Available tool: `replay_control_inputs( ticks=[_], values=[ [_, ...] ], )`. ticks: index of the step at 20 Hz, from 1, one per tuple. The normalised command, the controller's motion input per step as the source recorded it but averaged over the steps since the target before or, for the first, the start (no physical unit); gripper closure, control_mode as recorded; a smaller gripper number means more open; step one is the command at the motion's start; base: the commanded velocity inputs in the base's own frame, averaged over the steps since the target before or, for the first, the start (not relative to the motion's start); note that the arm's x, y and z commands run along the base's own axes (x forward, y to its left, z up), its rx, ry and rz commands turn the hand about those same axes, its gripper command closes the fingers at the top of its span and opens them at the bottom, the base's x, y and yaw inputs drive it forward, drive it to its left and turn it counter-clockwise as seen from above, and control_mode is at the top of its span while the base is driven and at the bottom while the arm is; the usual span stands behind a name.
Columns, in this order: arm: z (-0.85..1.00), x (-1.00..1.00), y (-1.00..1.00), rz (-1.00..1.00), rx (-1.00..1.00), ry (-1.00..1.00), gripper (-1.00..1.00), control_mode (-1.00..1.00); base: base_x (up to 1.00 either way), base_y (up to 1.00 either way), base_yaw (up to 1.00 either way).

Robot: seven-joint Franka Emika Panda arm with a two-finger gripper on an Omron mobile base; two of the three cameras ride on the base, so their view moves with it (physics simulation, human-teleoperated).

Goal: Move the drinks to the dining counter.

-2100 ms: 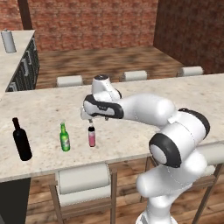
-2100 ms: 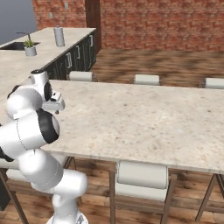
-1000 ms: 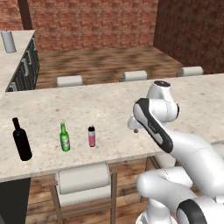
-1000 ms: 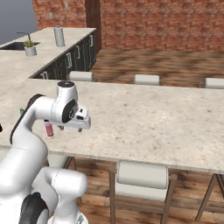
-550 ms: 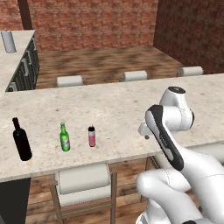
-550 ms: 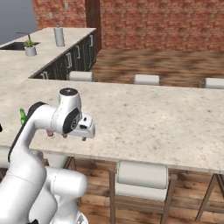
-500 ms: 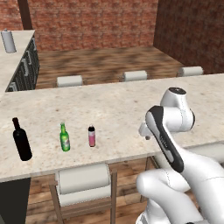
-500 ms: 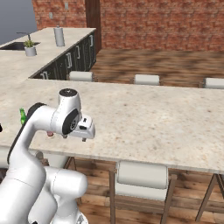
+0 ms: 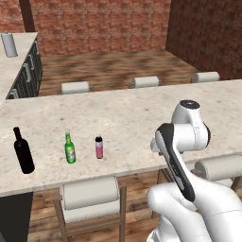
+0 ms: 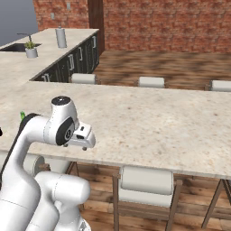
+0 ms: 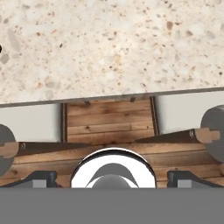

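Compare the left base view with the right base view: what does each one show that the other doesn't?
Left base view alone: the black wine bottle, the pink bottle and the whole green bottle, standing apart in a row on the dining counter. Right base view alone: the sink with a potted plant. Both: the dining counter, stools, grey canister and brick wall.

The surface (image 9: 123, 118) is beige, speckled stone. On it: a black wine bottle (image 9: 22, 151), a green bottle (image 9: 70, 149), a pink bottle (image 9: 99, 147) with a dark cap — behind, red-brown brick walls (image 9: 99, 23) and pale grey stools (image 9: 90, 193).
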Motion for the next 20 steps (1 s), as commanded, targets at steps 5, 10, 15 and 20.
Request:
replay_control_inputs(
  ticks=[5, 10, 15, 20],
  values=[
    [0.0, -0.01, 0.0, 0.0, 0.0, 0.0, -1.0, 1.0, -0.1, -0.03, 0.0],
    [0.0, 0.0, 0.0, 0.0, 0.0, 0.0, -1.0, 1.0, -0.27, 0.14, -0.02],
    [0.0, 0.0, 0.0, 0.0, 0.0, 0.0, -1.0, 1.0, -0.77, 0.01, -0.05],
    [0.0, 0.0, 0.0, 0.0, 0.0, 0.0, -1.0, 1.0, -1.0, 0.53, 0.0]
  ],
)
